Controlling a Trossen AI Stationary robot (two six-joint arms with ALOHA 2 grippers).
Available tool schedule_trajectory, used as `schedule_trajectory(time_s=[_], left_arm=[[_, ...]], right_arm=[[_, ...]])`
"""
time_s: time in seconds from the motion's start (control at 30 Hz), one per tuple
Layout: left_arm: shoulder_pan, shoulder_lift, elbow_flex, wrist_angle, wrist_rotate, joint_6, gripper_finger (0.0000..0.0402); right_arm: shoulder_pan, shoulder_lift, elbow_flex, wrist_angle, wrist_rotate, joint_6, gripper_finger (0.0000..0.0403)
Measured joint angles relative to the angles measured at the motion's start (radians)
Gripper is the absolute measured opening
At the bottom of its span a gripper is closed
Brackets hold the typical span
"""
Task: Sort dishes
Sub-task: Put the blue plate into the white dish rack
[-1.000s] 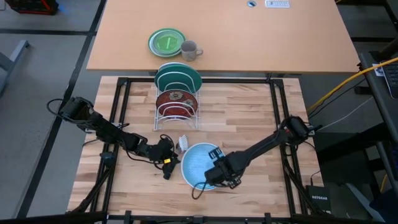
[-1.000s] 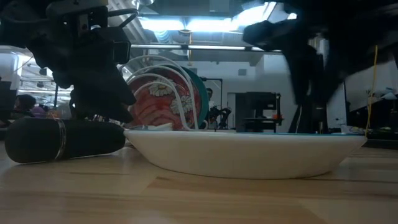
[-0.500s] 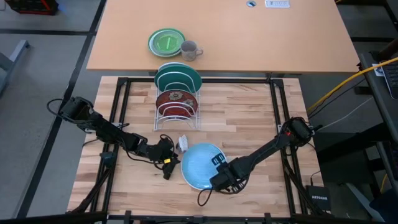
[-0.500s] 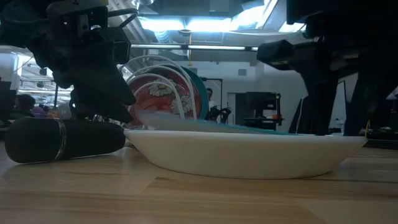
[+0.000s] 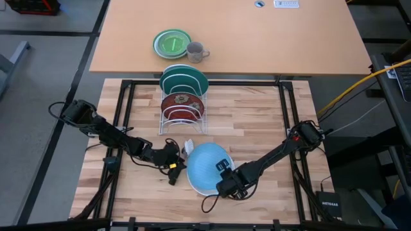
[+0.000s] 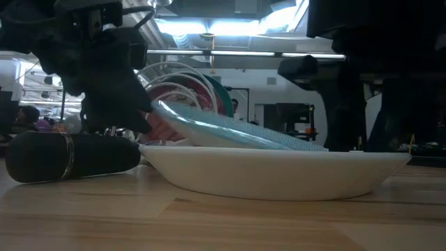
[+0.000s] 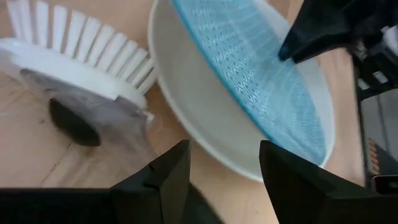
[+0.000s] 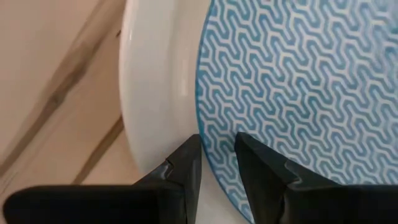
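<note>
Right pincer (image 5: 226, 181) part open at the round light-blue patterned plate's (image 5: 207, 167) rim, tilting it above the plain white plate (image 6: 272, 171); left pincer (image 5: 174, 159) released beside it.

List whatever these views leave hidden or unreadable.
1. White plate: high view, almost wholly covered by the tilted light blue plate.
2. Right gripper: low view, only a dark silhouette.
3. Label on the far table: high view, too small to read.
</note>
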Motion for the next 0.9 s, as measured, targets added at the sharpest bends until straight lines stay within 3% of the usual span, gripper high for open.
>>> schedule_trajectory(time_s=[0.6,0.9], left_arm=[[0.003,-0.068,0.0,0.006,0.006,-0.004,0.0182],[0.058,-0.064,0.0,-0.045,0.003,-0.089,0.0182]], right_arm=[[-0.001,0.0,0.001,0.002,0.035,-0.001,0.0108],[-0.001,0.0,0.0,0.0,0.038,-0.001,0.0108]])
